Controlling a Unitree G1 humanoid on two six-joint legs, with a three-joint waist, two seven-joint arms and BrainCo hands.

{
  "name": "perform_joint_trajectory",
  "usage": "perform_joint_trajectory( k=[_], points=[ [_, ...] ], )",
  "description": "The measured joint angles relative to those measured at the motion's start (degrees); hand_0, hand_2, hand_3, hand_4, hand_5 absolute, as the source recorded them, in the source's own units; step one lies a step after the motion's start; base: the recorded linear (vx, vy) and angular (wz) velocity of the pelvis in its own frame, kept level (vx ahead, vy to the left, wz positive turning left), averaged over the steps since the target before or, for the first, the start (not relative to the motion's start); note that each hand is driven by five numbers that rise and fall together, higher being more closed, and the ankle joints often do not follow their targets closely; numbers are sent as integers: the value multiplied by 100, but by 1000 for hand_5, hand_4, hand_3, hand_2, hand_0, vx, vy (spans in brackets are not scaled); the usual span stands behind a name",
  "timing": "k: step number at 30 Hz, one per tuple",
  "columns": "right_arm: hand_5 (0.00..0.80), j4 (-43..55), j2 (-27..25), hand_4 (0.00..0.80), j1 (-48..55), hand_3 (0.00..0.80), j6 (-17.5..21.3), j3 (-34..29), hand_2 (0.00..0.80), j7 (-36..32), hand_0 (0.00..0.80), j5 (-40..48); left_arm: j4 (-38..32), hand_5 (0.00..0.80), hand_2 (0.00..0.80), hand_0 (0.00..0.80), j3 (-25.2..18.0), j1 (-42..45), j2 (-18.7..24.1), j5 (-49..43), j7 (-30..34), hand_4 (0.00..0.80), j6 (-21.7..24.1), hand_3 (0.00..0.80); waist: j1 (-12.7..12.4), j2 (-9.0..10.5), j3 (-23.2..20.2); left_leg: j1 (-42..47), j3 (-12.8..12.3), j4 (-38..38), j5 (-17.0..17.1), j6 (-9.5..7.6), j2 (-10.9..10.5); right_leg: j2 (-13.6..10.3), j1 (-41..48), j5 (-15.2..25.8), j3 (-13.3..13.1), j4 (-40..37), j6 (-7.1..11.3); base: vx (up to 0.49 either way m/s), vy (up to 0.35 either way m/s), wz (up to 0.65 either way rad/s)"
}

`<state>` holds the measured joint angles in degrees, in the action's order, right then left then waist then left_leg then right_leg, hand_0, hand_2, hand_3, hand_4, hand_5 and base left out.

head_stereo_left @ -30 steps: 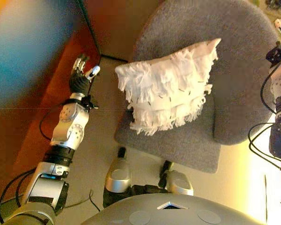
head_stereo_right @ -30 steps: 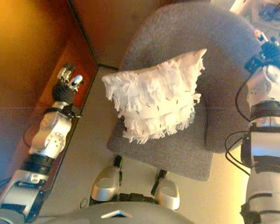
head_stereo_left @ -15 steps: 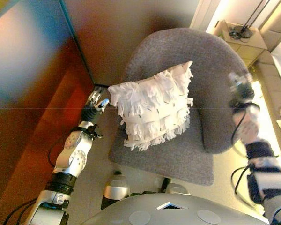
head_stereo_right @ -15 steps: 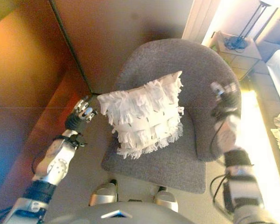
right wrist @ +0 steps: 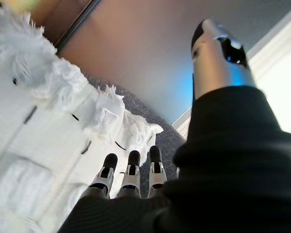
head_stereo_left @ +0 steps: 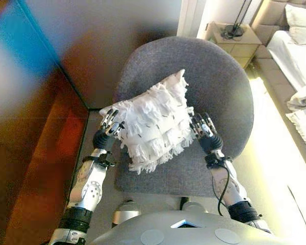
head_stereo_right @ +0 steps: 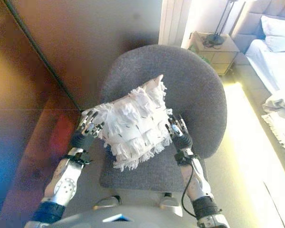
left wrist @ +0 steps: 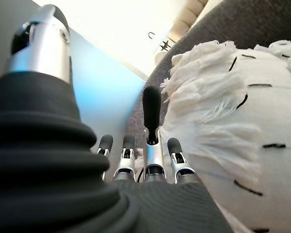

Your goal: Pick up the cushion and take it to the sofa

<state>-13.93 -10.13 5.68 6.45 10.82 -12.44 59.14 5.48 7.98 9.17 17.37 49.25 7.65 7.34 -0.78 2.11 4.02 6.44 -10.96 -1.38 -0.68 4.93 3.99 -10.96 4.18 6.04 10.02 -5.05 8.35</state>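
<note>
A white fringed cushion [head_stereo_left: 150,122] with short black marks leans on the seat of a grey armchair [head_stereo_left: 229,81]. My left hand [head_stereo_left: 108,128] is at the cushion's left edge with straight fingers touching the fringe. My right hand [head_stereo_left: 203,130] is at its right edge, fingers straight, against the fringe. The left wrist view shows the cushion [left wrist: 242,126] just past my fingers [left wrist: 152,109]. The right wrist view shows the cushion [right wrist: 43,141] beside my fingers [right wrist: 131,167]. No sofa is in view.
A dark wood wall or cabinet [head_stereo_left: 35,127] stands close on the left of the armchair. A bedside table with a lamp base [head_stereo_left: 234,35] is at the back right. A bed with white bedding [head_stereo_left: 296,61] runs along the right side.
The camera has shifted, showing more of the room on the right. Both hands have moved inward from beside the chair to the cushion's left and right edges.
</note>
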Motion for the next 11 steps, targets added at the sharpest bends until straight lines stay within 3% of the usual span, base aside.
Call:
perform_joint_trajectory(
  k=[11],
  points=[
    [0, -20, -209, 0, 91, 0, -2, 155, 0, -43, 0, -225, 0, 0, 0, 0, 82, 214, 14, 1, -5, 0, 87, 0, -3, -8, -7, -12, -3, -25, 26, 5, 13, 15, -56, 11, -6, -2, -8, -41, -8, 0]
  ],
)
